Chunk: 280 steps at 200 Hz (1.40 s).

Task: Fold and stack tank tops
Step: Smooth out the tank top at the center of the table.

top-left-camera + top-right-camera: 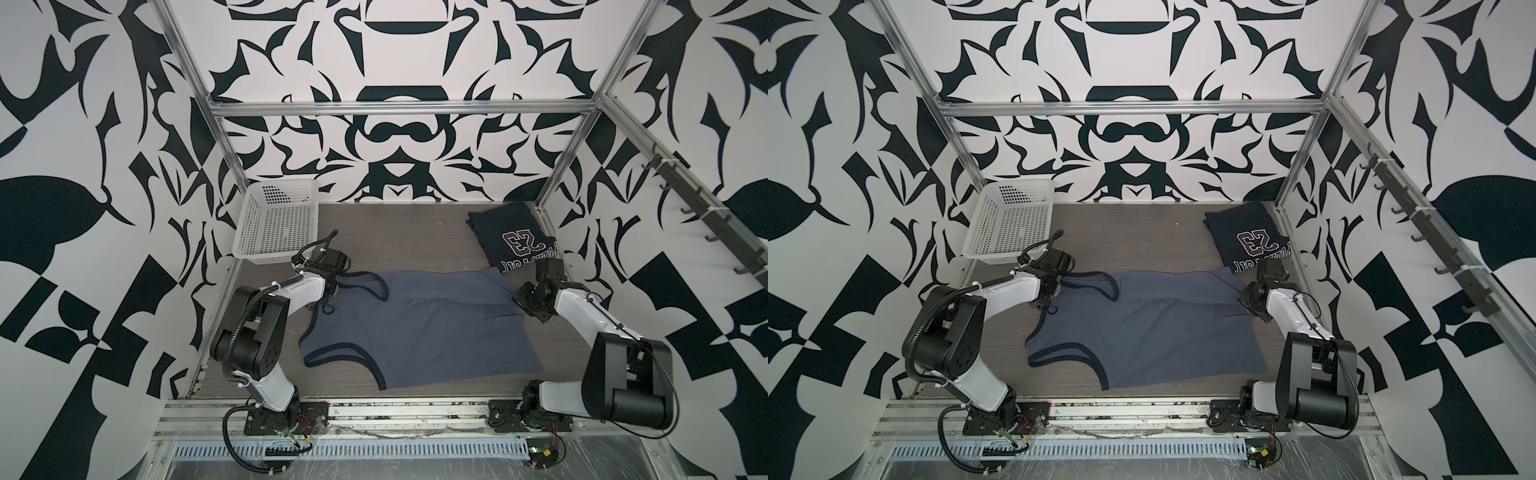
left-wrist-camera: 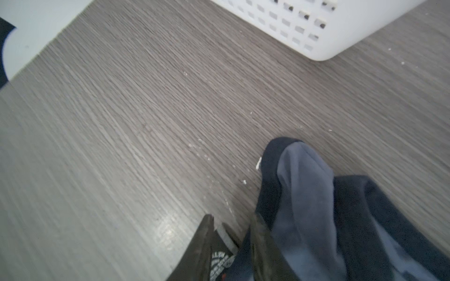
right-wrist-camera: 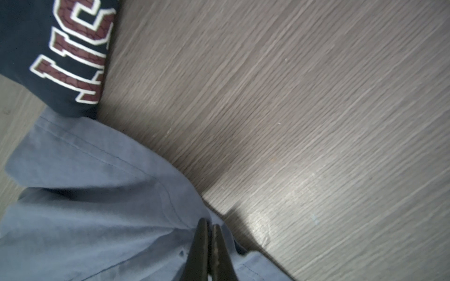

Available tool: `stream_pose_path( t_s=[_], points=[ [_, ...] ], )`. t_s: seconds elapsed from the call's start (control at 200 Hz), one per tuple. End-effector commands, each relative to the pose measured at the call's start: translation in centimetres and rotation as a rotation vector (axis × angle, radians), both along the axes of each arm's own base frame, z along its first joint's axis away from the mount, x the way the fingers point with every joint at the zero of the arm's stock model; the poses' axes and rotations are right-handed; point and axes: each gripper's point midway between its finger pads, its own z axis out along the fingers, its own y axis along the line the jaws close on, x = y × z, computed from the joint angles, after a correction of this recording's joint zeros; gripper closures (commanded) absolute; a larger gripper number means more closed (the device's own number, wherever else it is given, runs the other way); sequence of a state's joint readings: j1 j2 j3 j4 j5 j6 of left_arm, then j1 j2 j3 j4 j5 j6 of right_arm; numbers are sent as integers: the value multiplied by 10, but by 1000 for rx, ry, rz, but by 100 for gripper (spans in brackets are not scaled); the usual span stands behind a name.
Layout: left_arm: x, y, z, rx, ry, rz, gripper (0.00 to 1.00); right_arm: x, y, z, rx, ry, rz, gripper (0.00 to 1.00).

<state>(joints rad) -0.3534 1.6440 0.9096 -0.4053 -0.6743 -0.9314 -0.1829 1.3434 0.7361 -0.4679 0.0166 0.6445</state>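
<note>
The slate grey-blue tank top [image 1: 415, 328] lies spread across the middle of the table in both top views, straps at the left, and its far part is doubled over. My left gripper [image 2: 231, 219] stands at the far strap [image 2: 304, 194]. Its jaws are apart, and the strap lies between and beneath the fingers. My right gripper [image 3: 209, 222] sits at the top's right hem [image 3: 97, 206] with its jaws pressed together on the cloth, and creases run toward its tips. The dark navy "23" tank top [image 1: 511, 237] lies folded at the back right.
A white perforated basket [image 1: 276, 224] stands at the back left, close behind the left wrist. Metal frame posts [image 1: 557, 178] line the table's sides. The navy top's edge [image 3: 36, 36] lies just beyond the right gripper.
</note>
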Motion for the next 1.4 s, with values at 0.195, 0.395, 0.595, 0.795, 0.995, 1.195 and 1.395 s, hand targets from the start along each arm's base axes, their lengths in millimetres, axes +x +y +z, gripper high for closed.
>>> stream_pose_path(
  t_s=[0.195, 0.395, 0.595, 0.795, 0.995, 1.195, 1.395],
  points=[
    [20, -44, 54, -54, 56, -146, 48, 6, -5, 15, -23, -17, 5, 100],
    [34, -59, 19, -48, 220, -180, 45, 5, -3, 12, -12, -20, 8, 100],
    [27, -50, 2, 7, 303, -163, 46, 6, -2, 12, -8, -27, 14, 100],
    [8, -32, -1, 12, 273, -122, 53, 6, -2, 8, -5, -15, 15, 100],
    [-1, -20, -12, -11, 254, -90, 63, 6, -2, 9, -10, -18, 13, 100],
    [-6, -7, -9, -76, 160, -38, 64, 3, -5, 7, -27, 8, 7, 100],
    [-12, 3, -17, -173, 114, 6, 62, -1, -7, 1, -32, 32, 1, 100]
  ],
)
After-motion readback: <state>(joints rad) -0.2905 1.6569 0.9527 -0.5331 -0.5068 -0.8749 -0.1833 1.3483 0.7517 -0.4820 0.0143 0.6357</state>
